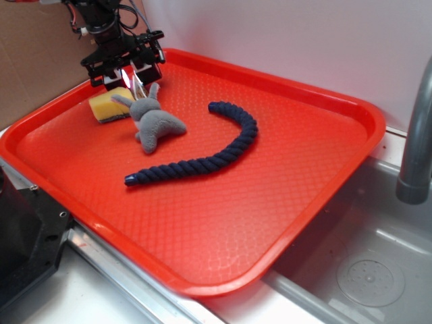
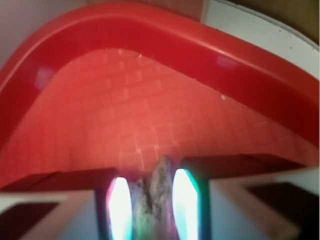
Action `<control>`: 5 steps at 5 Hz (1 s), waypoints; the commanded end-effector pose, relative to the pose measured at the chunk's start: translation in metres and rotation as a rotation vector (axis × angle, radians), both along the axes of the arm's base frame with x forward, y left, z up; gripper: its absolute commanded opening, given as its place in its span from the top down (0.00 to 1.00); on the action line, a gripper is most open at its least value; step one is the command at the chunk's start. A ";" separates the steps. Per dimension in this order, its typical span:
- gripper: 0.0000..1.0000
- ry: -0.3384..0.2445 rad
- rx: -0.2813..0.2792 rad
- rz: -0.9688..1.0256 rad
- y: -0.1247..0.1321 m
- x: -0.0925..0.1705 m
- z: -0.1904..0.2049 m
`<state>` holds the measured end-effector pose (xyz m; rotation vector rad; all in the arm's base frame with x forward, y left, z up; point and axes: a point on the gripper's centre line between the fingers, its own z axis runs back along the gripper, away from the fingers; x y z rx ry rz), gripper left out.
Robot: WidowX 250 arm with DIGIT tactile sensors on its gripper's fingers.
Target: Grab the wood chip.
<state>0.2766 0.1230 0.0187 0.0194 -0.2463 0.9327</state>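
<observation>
Fingers (image 2: 153,207) are closing on the chip (image 2: 152,192) above the tray's (image 2: 150,30) far corner, just beyond the sponge (image 1: 111,104); best to finish closing, then lift straight up, keeping grip steady

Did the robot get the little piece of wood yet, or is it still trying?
Not quite yet. In the wrist view the wood chip sits between the two fingers of the hand, but they are still closing on it. The hand is above the back corner of the red tray, near the yellow sponge and the grey toy mouse. Closing fully on the chip and lifting it are left.
</observation>
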 end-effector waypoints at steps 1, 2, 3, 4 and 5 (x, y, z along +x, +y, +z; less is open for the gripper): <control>1.00 0.004 0.070 -0.248 -0.021 0.004 0.073; 1.00 0.033 0.025 -0.389 -0.054 0.001 0.112; 1.00 0.123 -0.066 -0.496 -0.089 -0.011 0.139; 1.00 0.179 -0.146 -0.594 -0.119 -0.030 0.160; 1.00 0.164 -0.139 -0.681 -0.150 -0.062 0.184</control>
